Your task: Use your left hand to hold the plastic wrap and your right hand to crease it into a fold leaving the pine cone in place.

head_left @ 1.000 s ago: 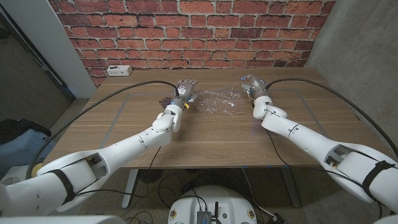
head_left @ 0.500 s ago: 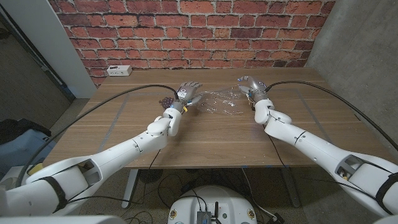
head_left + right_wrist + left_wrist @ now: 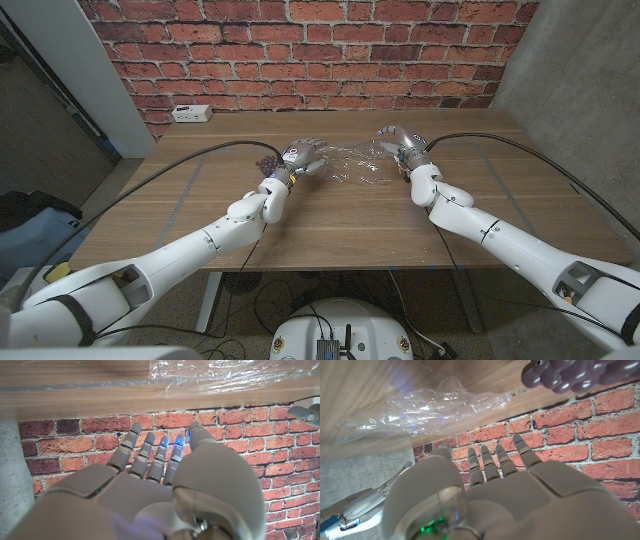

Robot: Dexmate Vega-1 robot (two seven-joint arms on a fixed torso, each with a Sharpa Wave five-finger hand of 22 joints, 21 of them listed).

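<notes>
The clear plastic wrap [image 3: 355,164] lies crumpled on the wooden table [image 3: 330,220], near the far edge. The dark pine cone [image 3: 265,161] sits just left of it. My left hand [image 3: 304,153] hovers between the pine cone and the wrap's left edge, fingers spread and holding nothing. My right hand [image 3: 397,140] is at the wrap's right end, fingers stretched out and empty. In the left wrist view, the fingers [image 3: 492,462] point past the wrap [image 3: 415,410] and pine cone [image 3: 575,372]. The right wrist view has its hand [image 3: 150,480] short of the wrap [image 3: 225,375]. I cannot tell whether either hand touches the wrap.
A white socket box [image 3: 189,113] sits at the table's back left corner. Black cables [image 3: 210,150] run from both wrists across the table to its sides. A red brick wall [image 3: 320,50] stands right behind the far edge.
My left hand has moved right toward the wrap's left edge. My right hand has shifted a little left, to the wrap's right end. The wrap and pine cone have stayed put.
</notes>
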